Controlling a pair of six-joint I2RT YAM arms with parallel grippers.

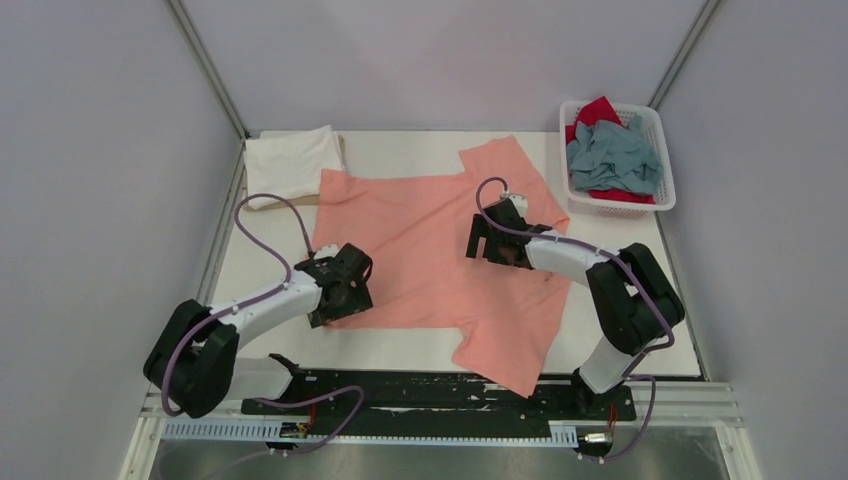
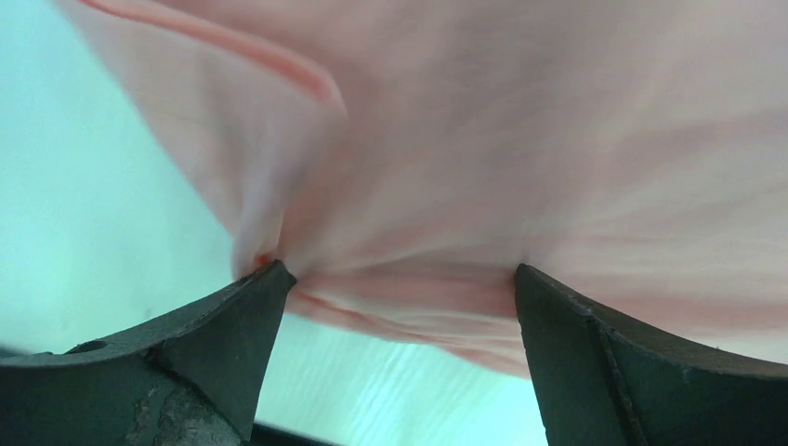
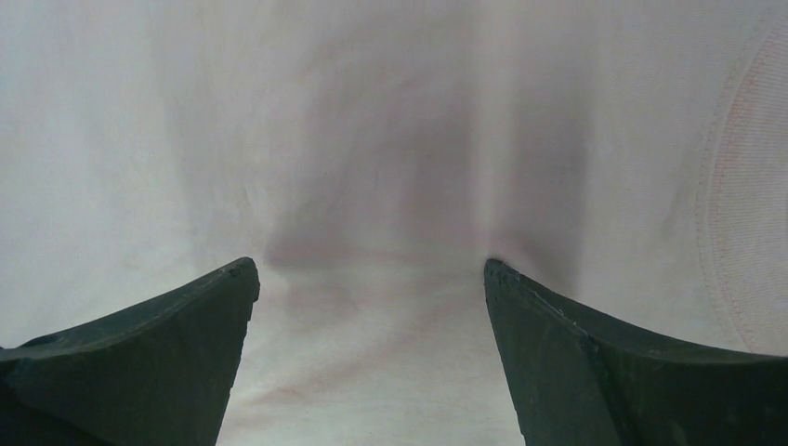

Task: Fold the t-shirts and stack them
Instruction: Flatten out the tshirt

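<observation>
A salmon-pink t-shirt (image 1: 430, 240) lies spread flat across the middle of the table, one sleeve toward the back and one toward the front. My left gripper (image 1: 342, 288) is open at the shirt's left edge. In the left wrist view both fingertips rest on the rumpled hem of that pink shirt (image 2: 483, 139), around my left gripper (image 2: 400, 279). My right gripper (image 1: 492, 242) is open over the shirt's right part. The right wrist view shows my right gripper (image 3: 370, 269) with its tips down on the smooth cloth (image 3: 353, 139), and the collar (image 3: 743, 214) is at the right. A folded white t-shirt (image 1: 290, 160) lies back left.
A white lattice basket (image 1: 667, 150) at the back right holds a crumpled grey-blue t-shirt (image 1: 612, 155) and a red t-shirt (image 1: 600, 108). A thin tan board (image 1: 342, 150) shows under the white shirt. Grey walls close in both sides and the back.
</observation>
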